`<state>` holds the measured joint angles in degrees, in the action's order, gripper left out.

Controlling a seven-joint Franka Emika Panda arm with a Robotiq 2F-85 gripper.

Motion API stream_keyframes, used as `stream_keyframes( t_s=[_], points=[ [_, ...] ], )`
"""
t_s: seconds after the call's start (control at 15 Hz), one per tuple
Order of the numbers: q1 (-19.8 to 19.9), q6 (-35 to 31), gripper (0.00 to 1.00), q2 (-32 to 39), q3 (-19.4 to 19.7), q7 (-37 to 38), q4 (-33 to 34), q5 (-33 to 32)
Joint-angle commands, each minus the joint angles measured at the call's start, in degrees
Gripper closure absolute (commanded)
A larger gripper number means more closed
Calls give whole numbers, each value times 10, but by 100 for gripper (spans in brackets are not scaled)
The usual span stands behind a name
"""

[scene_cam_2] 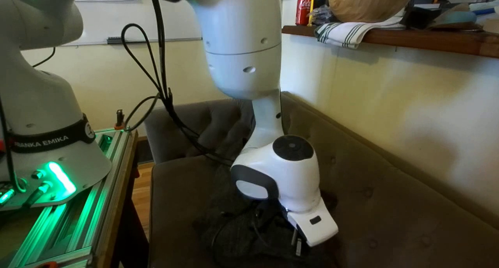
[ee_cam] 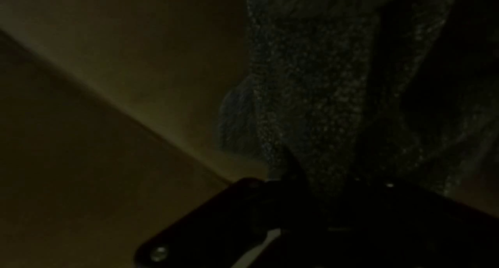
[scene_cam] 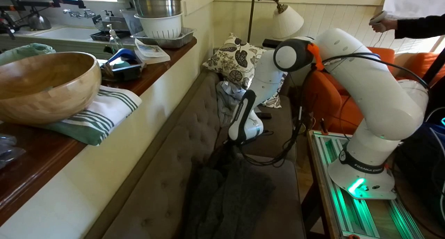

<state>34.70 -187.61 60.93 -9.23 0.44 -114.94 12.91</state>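
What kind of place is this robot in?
Probably somebody's home: there's a long buttoned sofa, a patterned pillow on it, and a white sink that looks like part of a kitchen.

Couch (scene_cam: 285,197) — dark cloth (scene_cam: 240,193) (rumpled) atop

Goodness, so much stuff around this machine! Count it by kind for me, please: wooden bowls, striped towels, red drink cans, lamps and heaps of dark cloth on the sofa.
Wooden bowl (in both exterior views): 1
Striped towel (in both exterior views): 1
Red drink can: 1
Lamp: 1
Heap of dark cloth: 1
Total: 5
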Motion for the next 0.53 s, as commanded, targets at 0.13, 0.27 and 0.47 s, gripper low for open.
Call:
stream_keyframes(
  t_s=[0.13, 0.27, 0.47],
  points=[
    [81, -142, 98, -131, 19, 41, -140, -37],
    [122, -165, 98, -179, 3, 49, -173, -86],
    [96, -152, 98, -235, -23, 45, -198, -161]
  ],
)
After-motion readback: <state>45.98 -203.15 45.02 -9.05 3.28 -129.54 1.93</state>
